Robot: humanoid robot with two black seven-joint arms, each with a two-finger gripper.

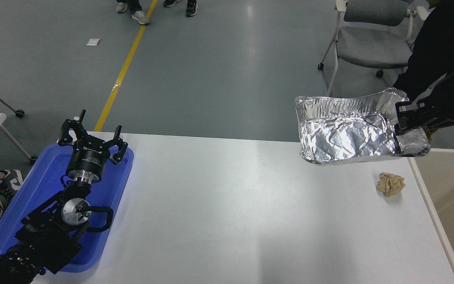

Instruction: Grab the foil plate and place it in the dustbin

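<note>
Our right claw (402, 118) is clamped on the right end of the foil plate (347, 136), holding the crinkled silver tray in the air above the far right corner of the white bench (227, 213). The plate is clear of the surface and tilted, its open side turned toward our camera, its far rim raised and dented. Our right arm comes in from the right edge, dark against a person in black (443, 43) who stands at that corner.

Just right of the bench we see the dustbin (453, 205), its cream rim running along the bench edge and its tan inside open below the claw's side of the plate; the plate is not in it. A small crumpled tan paper ball (391, 184) lies on the bench near the bin, beneath the plate's right end.

Across the bench, our left claw (92, 138) is parked with its fingers spread, over a flat blue tray (34, 197) at the lower left. A grey wheeled chair (369, 39) stands on the floor beyond.
</note>
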